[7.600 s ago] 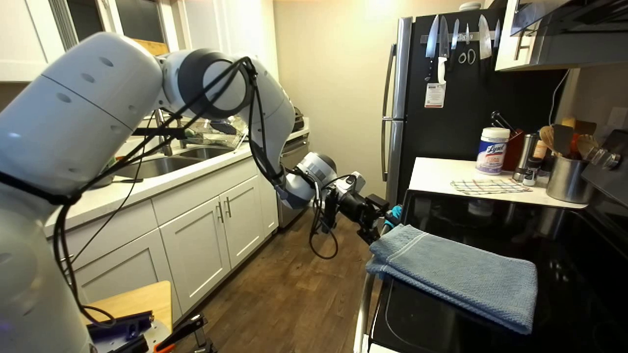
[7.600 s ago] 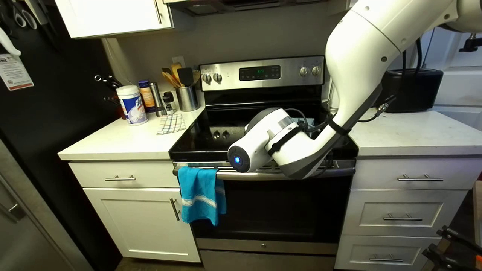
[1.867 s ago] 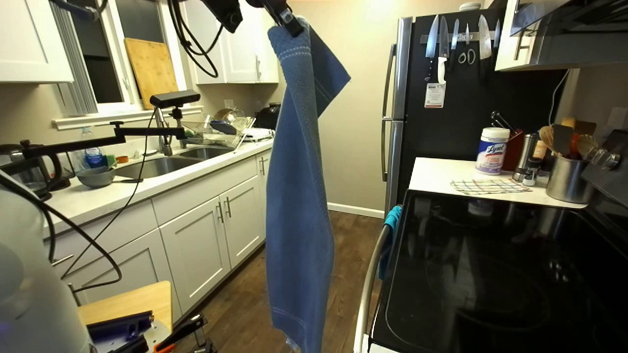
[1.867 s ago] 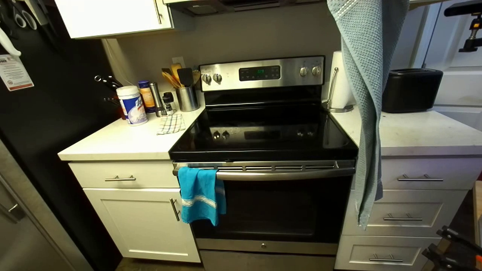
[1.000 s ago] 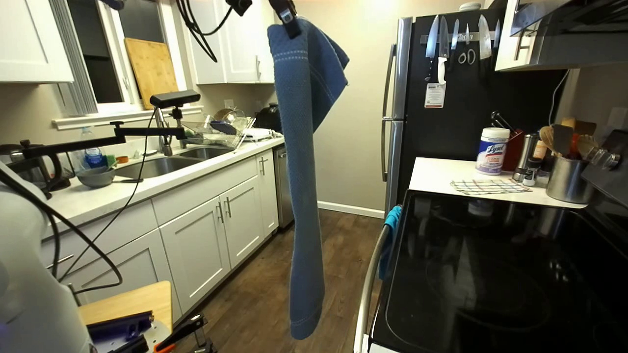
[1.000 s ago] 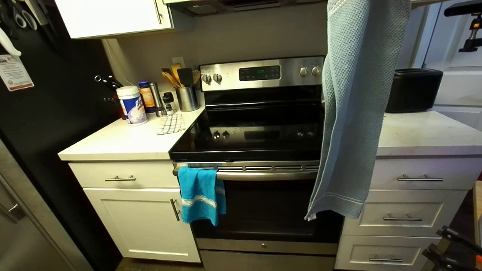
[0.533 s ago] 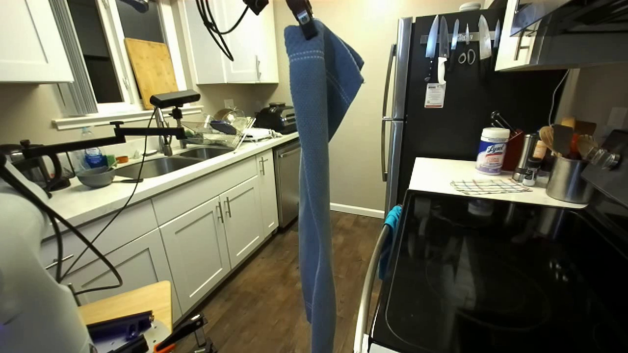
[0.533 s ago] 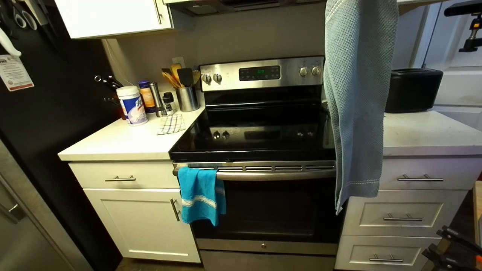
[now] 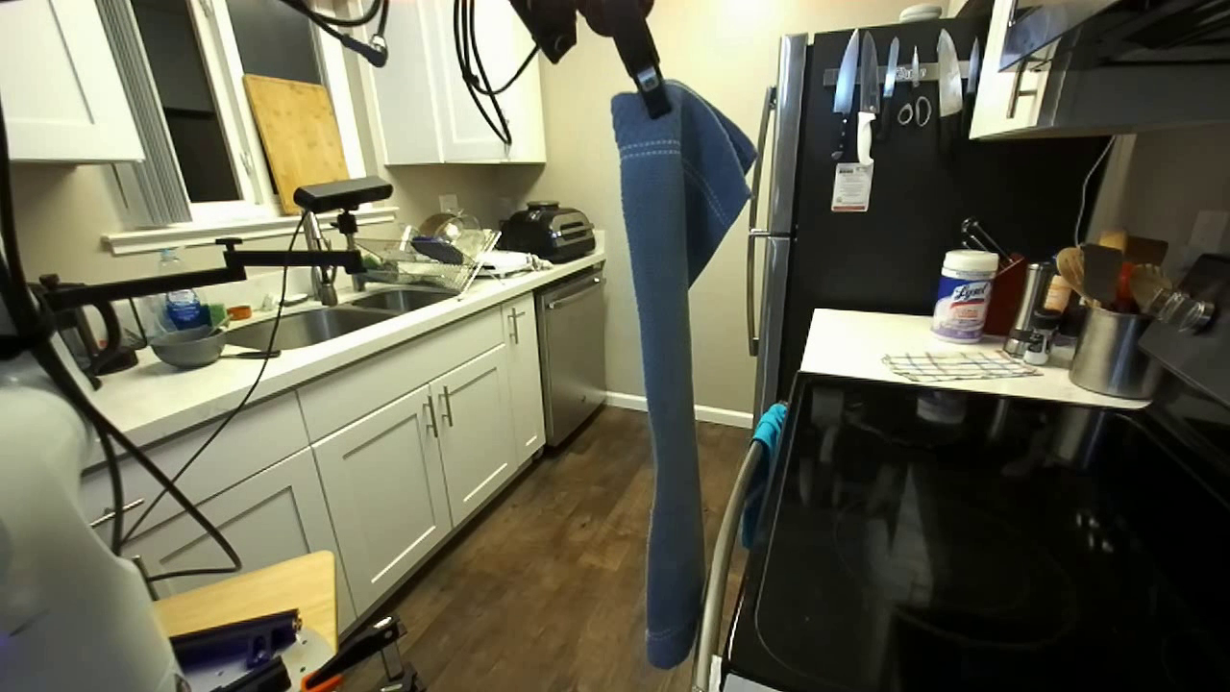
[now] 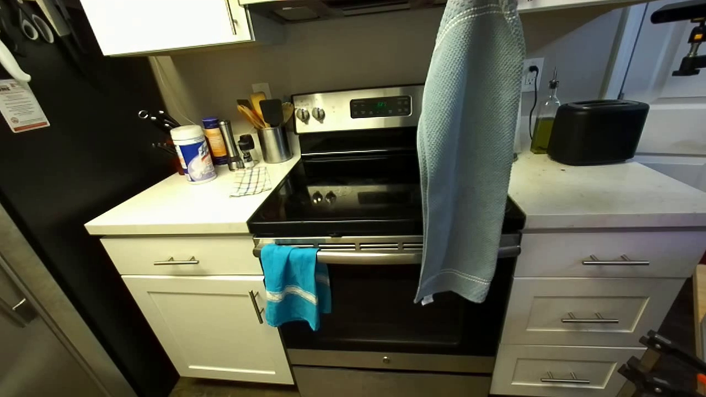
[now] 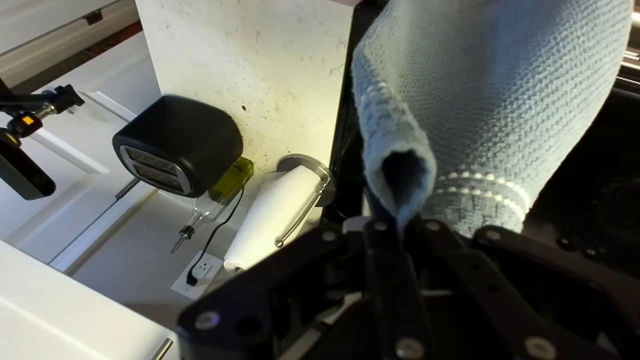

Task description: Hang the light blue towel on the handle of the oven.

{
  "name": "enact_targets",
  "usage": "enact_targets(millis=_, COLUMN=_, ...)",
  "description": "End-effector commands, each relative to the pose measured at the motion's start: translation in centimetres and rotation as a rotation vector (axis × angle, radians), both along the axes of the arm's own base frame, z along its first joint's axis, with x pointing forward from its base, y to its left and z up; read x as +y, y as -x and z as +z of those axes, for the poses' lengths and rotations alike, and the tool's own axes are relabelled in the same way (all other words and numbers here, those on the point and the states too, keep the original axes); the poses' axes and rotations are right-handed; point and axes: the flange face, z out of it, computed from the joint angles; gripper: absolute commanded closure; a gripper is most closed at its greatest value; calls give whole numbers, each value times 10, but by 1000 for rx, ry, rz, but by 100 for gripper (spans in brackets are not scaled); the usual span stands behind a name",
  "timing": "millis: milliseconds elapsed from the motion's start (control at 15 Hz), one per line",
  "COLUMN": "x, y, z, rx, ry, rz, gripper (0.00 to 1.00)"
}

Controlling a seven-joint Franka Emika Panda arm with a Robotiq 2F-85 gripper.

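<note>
Bright-blue white-striped cloth (image 10: 292,289) over long slim silvery metal handle (image 10: 369,258) of black glass-topped oven (image 10: 375,309) in exterior view. Right of that, light blue textured towel (image 10: 469,160) dangling in front of handle, can't tell if touching; I'm pinching its top with black jointed gripper (image 11: 402,227). Further right, boxy black toaster (image 10: 598,132).

Glare whitens the wall (image 9: 721,38) at top centre of an exterior view; there the cooktop (image 9: 961,548) carries reflections at lower right, and the light blue towel (image 9: 668,365) looks shaded; in an exterior view the cabinet (image 10: 160,25) burns out at upper left; the wrist view is bright on the countertop (image 11: 265,60), near-black at lower right.
</note>
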Motion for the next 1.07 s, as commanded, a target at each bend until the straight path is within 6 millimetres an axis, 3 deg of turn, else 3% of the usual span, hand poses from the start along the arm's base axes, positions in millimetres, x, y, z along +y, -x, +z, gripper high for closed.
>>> enact_targets(millis=0, x=2, y=0, z=18, rx=-5, ry=18, rz=-11, gripper=99)
enact_targets(millis=533, x=12, y=21, z=67, rx=-72, ry=70, rz=-38, gripper=99)
enact_targets(millis=1000, x=8, y=8, z=80, rx=-100, ry=67, rz=-47, gripper=99)
